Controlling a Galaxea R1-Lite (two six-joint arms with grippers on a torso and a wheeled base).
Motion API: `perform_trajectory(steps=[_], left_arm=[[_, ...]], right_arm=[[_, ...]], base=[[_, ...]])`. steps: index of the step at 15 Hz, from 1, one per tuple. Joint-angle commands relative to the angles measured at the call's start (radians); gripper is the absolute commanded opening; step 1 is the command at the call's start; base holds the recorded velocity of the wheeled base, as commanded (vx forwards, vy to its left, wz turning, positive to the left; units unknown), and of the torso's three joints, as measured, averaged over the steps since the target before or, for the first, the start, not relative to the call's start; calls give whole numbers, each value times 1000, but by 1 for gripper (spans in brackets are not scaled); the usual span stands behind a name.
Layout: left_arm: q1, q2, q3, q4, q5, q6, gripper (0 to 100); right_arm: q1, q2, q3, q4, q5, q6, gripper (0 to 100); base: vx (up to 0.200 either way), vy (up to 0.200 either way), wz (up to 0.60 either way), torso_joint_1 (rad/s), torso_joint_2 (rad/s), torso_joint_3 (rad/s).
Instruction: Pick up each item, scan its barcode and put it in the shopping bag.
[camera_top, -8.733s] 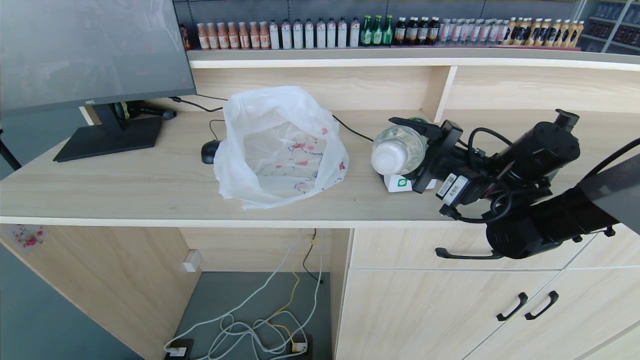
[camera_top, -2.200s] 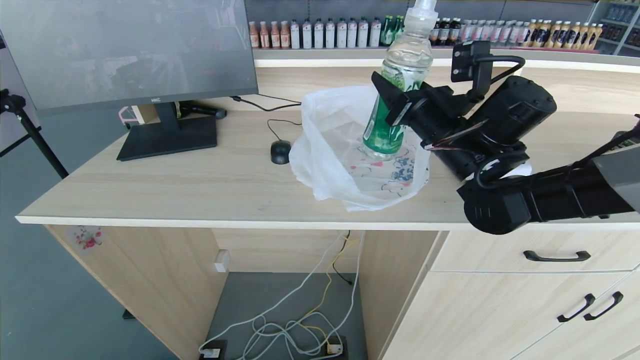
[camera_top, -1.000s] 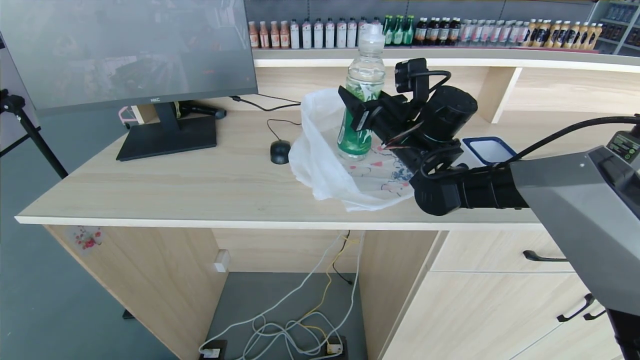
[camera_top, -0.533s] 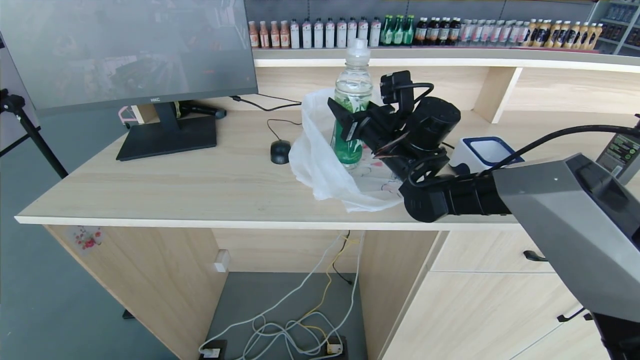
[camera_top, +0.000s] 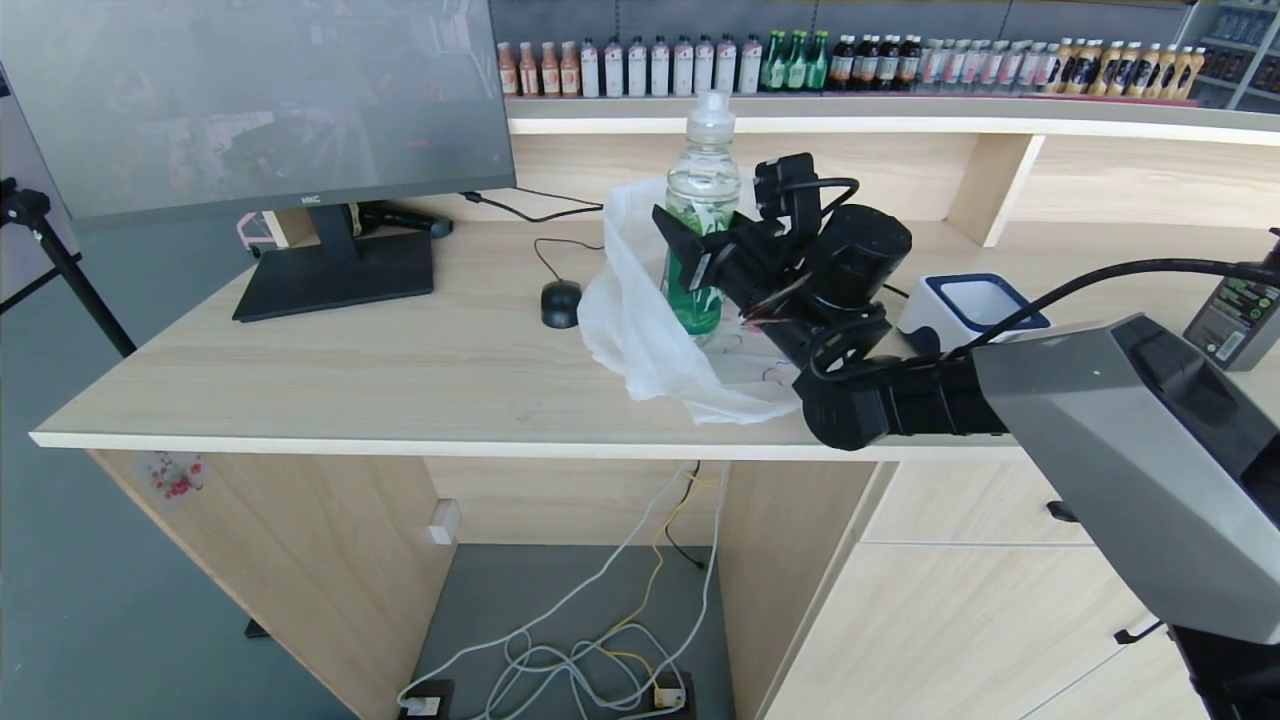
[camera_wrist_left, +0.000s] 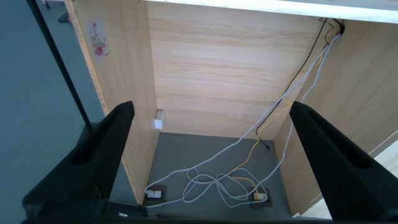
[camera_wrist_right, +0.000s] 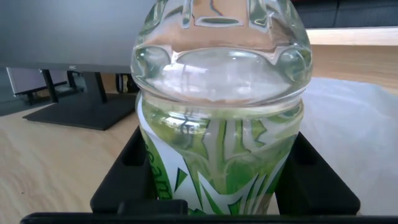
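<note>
**Checkout counter, head and wrist views.** The right gripper (camera_top: 705, 262) is closed on a clear plastic bottle (camera_top: 702, 190) with a green label and a white cap, 1 black finger (camera_wrist_right: 127, 171) on each side of the label. The bottle stands upright, its lower part inside the open mouth of the white shopping bag (camera_top: 640, 335), its neck and cap above the bag's rim. Whether its base touches the bottom of the bag cannot be told.

The bag sits on the wooden counter (camera_top: 350, 375), between a black mouse (camera_top: 561, 302) on the robot's left and a white barcode scanner with a blue rim (camera_top: 972, 303) on its right, the scanner partly behind the right arm. A monitor (camera_top: 260, 100) stands at the far left of the counter. 1 row of drink bottles (camera_top: 830, 65) lines the shelf behind.

The left gripper (camera_wrist_left: 211, 112) hangs below counter level with its 2 fingers spread wide and nothing between them, facing the recess under the counter, where loose cables (camera_wrist_left: 230, 180) lie on the floor.
</note>
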Motion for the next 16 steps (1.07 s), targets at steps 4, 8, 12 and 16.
perform_trajectory(steps=[4, 8, 12, 16], left_arm=[[0, 0, 0, 0, 0, 0, 100], [0, 0, 0, 0, 0, 0, 100], [0, 0, 0, 0, 0, 0, 100], [0, 0, 0, 0, 0, 0, 100]], right_arm=[[1, 37, 9, -48, 0, -1, 0], [1, 46, 10, -50, 0, -1, 0], [1, 54, 10, -50, -1, -1, 0], [3, 65, 10, -50, -1, -4, 0]], base=[[0, 0, 0, 0, 0, 0], [0, 0, 0, 0, 0, 0], [0, 0, 0, 0, 0, 0], [0, 0, 0, 0, 0, 0]])
